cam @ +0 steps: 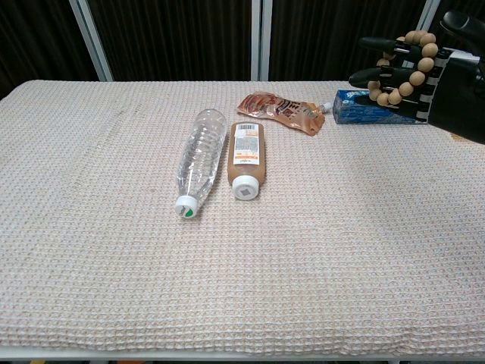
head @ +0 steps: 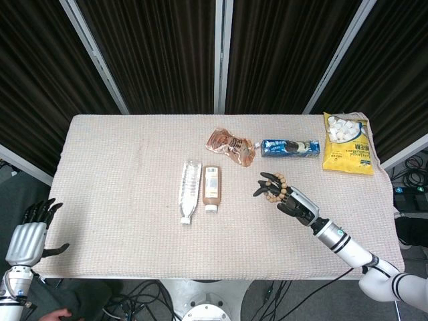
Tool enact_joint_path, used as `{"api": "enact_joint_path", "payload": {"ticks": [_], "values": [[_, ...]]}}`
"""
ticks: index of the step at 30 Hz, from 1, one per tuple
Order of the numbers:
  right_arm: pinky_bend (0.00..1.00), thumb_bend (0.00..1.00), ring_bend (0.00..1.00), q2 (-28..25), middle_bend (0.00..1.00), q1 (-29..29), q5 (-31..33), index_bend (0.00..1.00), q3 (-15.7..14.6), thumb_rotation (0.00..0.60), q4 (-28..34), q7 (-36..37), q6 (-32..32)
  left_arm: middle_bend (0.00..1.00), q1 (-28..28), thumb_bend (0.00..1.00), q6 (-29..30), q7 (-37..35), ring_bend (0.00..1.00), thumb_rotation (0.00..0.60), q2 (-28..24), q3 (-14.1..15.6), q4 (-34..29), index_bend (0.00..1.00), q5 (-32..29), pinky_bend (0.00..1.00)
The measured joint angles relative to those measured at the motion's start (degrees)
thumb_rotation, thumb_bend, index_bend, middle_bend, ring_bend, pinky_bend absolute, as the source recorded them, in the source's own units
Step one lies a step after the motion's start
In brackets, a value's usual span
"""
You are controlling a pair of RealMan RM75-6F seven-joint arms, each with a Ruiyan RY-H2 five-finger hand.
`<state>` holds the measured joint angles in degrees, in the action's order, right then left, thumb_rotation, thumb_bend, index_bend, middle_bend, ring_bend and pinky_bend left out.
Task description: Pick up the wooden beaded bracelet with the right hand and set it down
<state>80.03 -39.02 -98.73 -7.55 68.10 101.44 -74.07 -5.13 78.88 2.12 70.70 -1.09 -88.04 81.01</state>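
Bracelet (cam: 409, 67) in rt robot hand (head: 289, 198), labels unreadable.

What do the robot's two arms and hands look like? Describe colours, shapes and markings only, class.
The left hand has a silver-grey ribbed back with black fingers on a white wrist. The right hand is black with grey panels; behind it is a silver cylindrical wrist with a small green mark, a black ring, then a white rounded arm segment.

Head view: high, looking down on whole table (head: 120, 200). Chest view: low, near; shares bottles (cam: 198, 161).
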Motion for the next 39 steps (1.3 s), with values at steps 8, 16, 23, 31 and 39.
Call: {"api": "enact_joint_path", "payload": {"ticks": [8, 16, 23, 31, 39], "values": [[0.00, 0.10, 0.00, -1.33, 0.28, 0.38, 2.16, 0.00, 0.19, 0.279, 0.46, -10.22, 3.70, 0.06, -0.35, 0.00, -0.51, 0.09, 0.00, 0.600, 0.12, 0.03, -0.12, 0.14, 0.03, 0.00], [0.00, 0.10, 0.00, -2.18, 0.30, -0.56, 7.30, 0.02, 1.26, 0.281, 1.62, -36.94, 13.48, 0.06, -0.34, 0.00, -0.81, 0.01, 0.00, 0.600, 0.31, 0.17, 0.00, 0.14, -0.33, 0.00], [0.00, 0.08, 0.00, -2.33, 0.23, -2.79, 13.24, 0.02, 2.65, 0.263, 3.64, -66.30, 23.35, 0.06, -0.30, 0.00, -0.89, -0.27, 0.00, 0.600, 0.35, 0.21, 0.10, 0.14, -0.48, 0.00], [0.00, 0.05, 0.00, -4.67, 0.18, -4.99, 24.65, 0.02, 4.48, 0.244, 11.61, -93.92, 32.24, 0.06, -0.60, 0.00, -1.73, -0.50, 0.00, 0.600, 0.48, 0.24, 0.39, 0.14, -0.84, 0.00], [0.00, 0.10, 0.00, -4.56, 0.21, -1.08, 26.81, 0.06, 6.84, 0.563, 14.93, -97.85, 23.17, 0.06, -0.72, 0.00, -1.03, -0.99, 0.00, 0.600, 1.16, -0.16, 1.37, 0.14, -0.50, 0.00]]}}
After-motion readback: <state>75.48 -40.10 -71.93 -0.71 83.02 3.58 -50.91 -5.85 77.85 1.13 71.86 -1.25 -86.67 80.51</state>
